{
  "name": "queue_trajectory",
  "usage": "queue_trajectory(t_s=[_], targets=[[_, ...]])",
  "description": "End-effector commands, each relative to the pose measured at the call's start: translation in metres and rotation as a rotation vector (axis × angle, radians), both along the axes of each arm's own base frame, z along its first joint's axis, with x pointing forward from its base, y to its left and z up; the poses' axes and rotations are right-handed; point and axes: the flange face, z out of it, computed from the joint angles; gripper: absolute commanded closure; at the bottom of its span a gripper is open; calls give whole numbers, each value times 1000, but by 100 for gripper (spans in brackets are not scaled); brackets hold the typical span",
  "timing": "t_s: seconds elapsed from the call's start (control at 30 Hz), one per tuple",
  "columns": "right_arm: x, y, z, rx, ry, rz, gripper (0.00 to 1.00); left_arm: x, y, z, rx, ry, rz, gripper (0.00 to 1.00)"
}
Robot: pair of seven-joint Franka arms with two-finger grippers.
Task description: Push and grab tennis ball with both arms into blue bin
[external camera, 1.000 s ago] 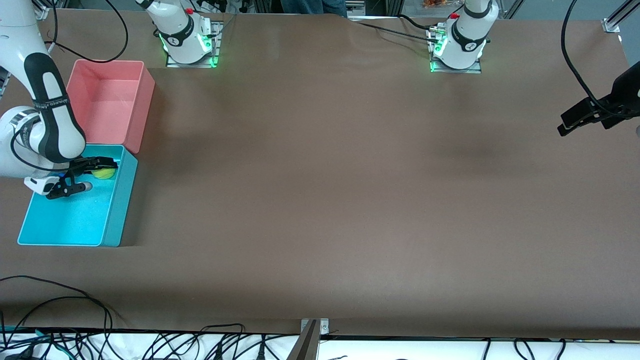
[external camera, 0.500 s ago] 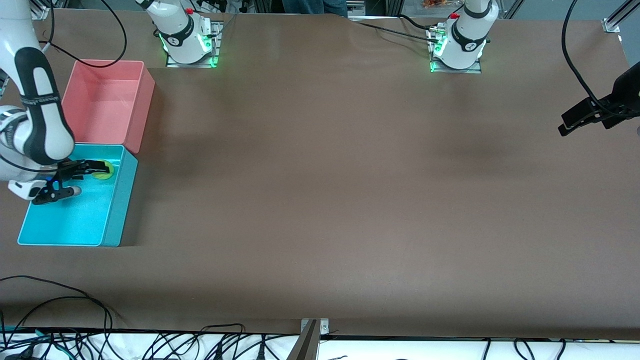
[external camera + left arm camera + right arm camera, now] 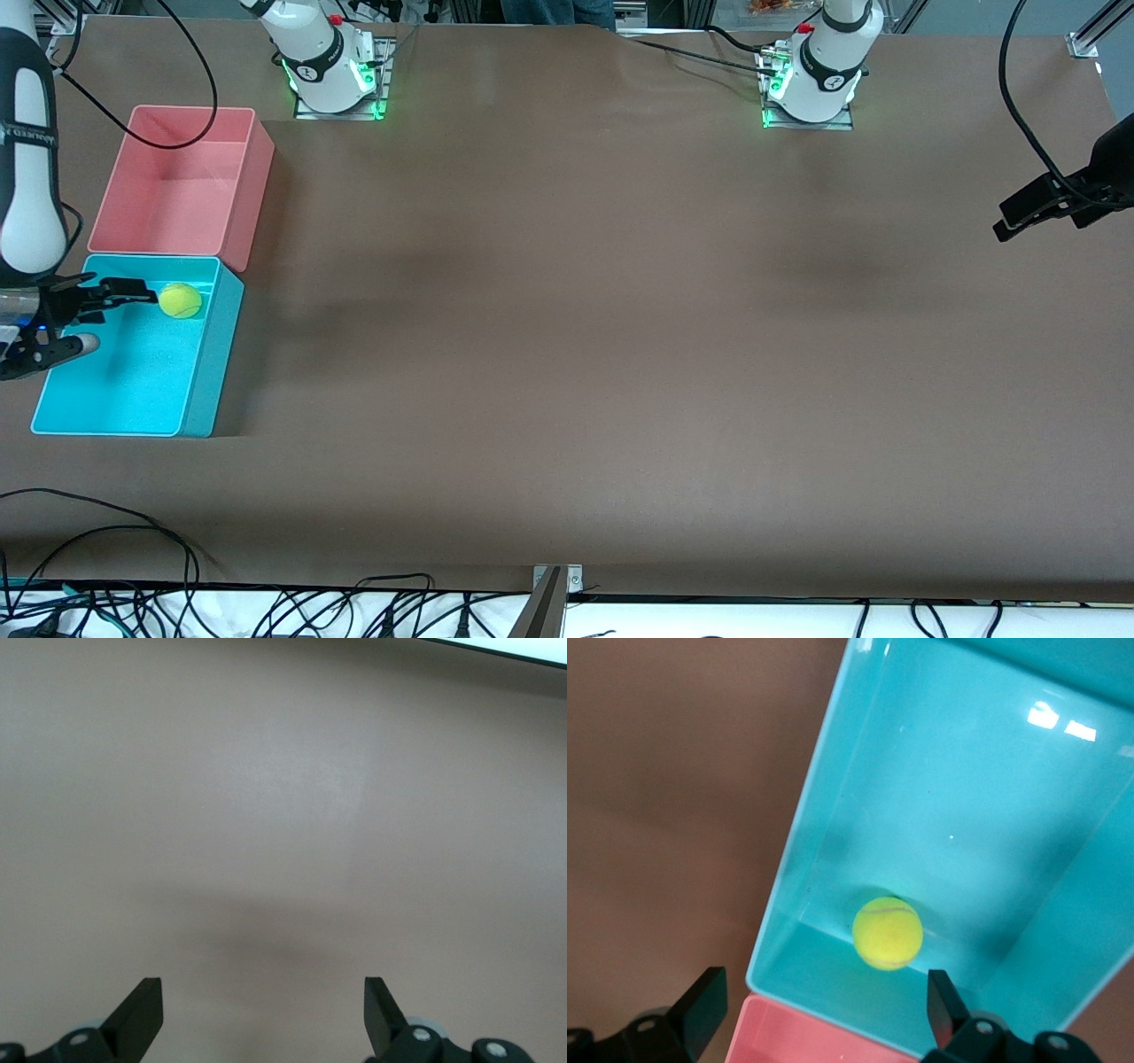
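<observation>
The tennis ball [image 3: 180, 299] sits in the blue bin [image 3: 200, 390], in the corner beside the pink bin [image 3: 250, 190], so the job looks done; the best move is a clean lift clear of the rim. The right gripper [image 3: 64, 319] hangs over the bin, jaws wide and empty. The left gripper [image 3: 1028, 215] waits over the worktop [image 3: 620, 354] at its own end, jaws wide.

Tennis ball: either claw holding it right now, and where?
Neither. The tennis ball lies loose in the blue bin; the right claw is open over it, the left claw open, waiting.
</observation>
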Motion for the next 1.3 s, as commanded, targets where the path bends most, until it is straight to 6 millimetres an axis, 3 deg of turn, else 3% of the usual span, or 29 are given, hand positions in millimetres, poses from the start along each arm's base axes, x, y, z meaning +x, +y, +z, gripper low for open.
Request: queue_trajectory(t_s=[0.0,0.27,0.47,0.7,0.87,0.97,1.07,1.27], targets=[[9,20,26,-39,34,1,0,-3,3,7,-18,-16,-10,0],[13,64,57,-91,44,2,0,-3,13,8,-17,-19,6,0],[14,120,91,-163,45,-24,0,-3,15,8,-19,-19,11,0],[6,169,140,-175,1,-28,0,-3,14,8,-19,-19,10,0],[-7,176,160,-171,-28,-68,0,-3,14,8,-19,-19,10,0],[-29,186,175,-173,-40,-143,0,-3,14,8,-19,-19,10,0],[-49,198,176,-186,-38,-218,0,-3,13,8,-19,-19,8,0],[-80,189,185,-167,-84,-239,0,-3,15,8,-19,-19,11,0]])
